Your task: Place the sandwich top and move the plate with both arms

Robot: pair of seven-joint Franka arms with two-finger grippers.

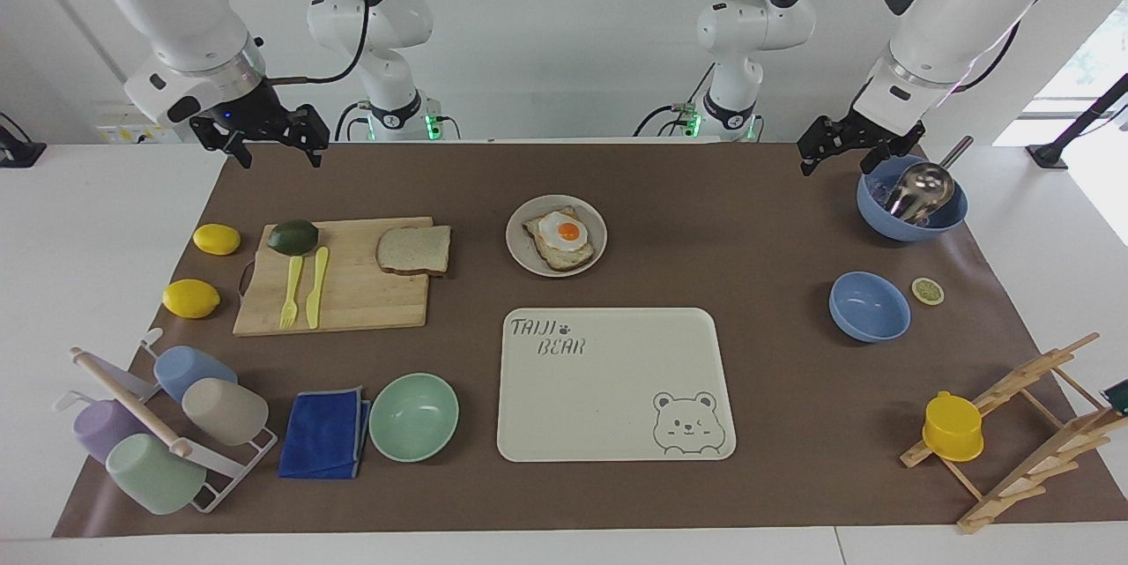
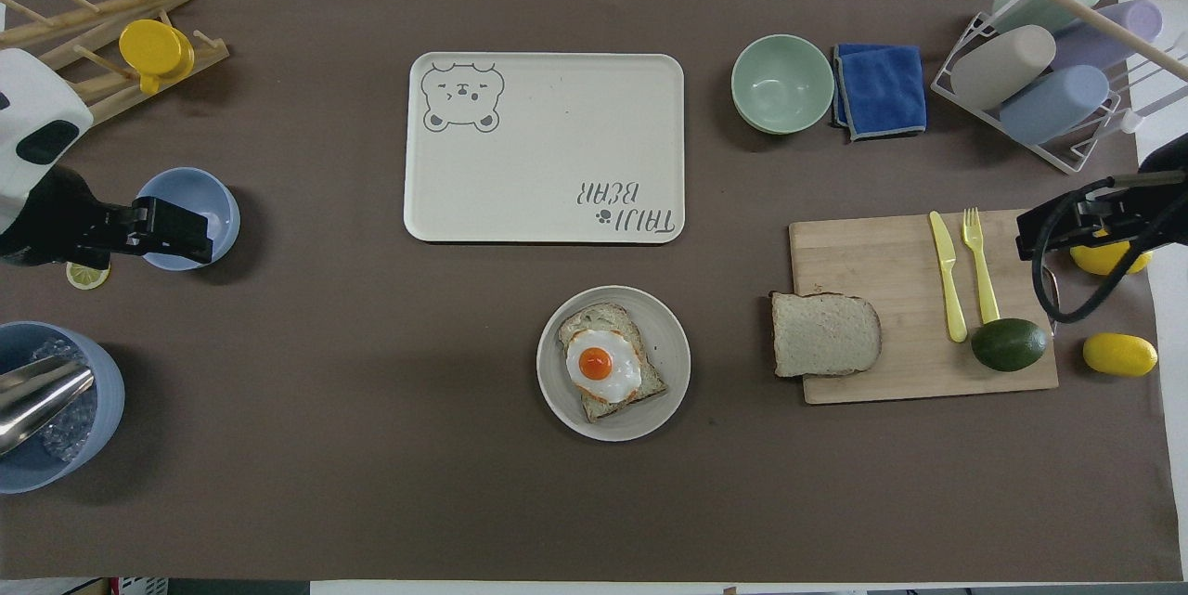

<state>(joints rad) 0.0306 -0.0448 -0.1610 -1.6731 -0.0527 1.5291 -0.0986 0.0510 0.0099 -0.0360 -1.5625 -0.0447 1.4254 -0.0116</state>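
Sandwich top [image 1: 414,249] [image 2: 824,334]: plain bread slice, flat on the wooden cutting board [image 1: 352,301] [image 2: 891,247], at the board's end toward the table's middle, one edge slightly overhanging. Nothing touches it.

Plate [image 1: 527,255] [image 2: 670,349]: on the brown mat, mid-table, toward the robots' edge, well apart from the board. It carries a toasted slice with a fried egg [image 1: 562,234] [image 2: 605,365] on top.

Cream tray with bear drawing [image 1: 608,353] [image 2: 557,112]: just farther from the robots than the plate, bare.

Also on the board: yellow fork [image 1: 291,292] [image 2: 978,263], yellow knife [image 1: 315,286] [image 2: 946,277], avocado [image 1: 293,236] [image 2: 1009,344]. Two lemons [image 1: 216,239] [image 2: 1119,354] beside the board, toward the right arm's end of the table.

Right gripper [image 1: 275,149] [image 2: 1053,231]: raised, empty, over the mat about midway between the robots' edge and the far edge, right arm's end; fingers spread apart, holding nothing.

Left gripper [image 1: 833,151] [image 2: 181,228]: raised, empty, at the left arm's end near the robots' edge, beside the blue bowl with a metal scoop [image 1: 916,190] [image 2: 42,395]; its fingers are spread wide apart. In the overhead view it overlaps the smaller blue bowl [image 1: 869,307] [image 2: 209,205].

Mint-green bowl [image 1: 414,417] [image 2: 782,83] and blue cloth [image 1: 324,434] [image 2: 880,89] sit along the edge away from the robots, cup rack [image 1: 167,424] [image 2: 1049,66] at that edge's corner.
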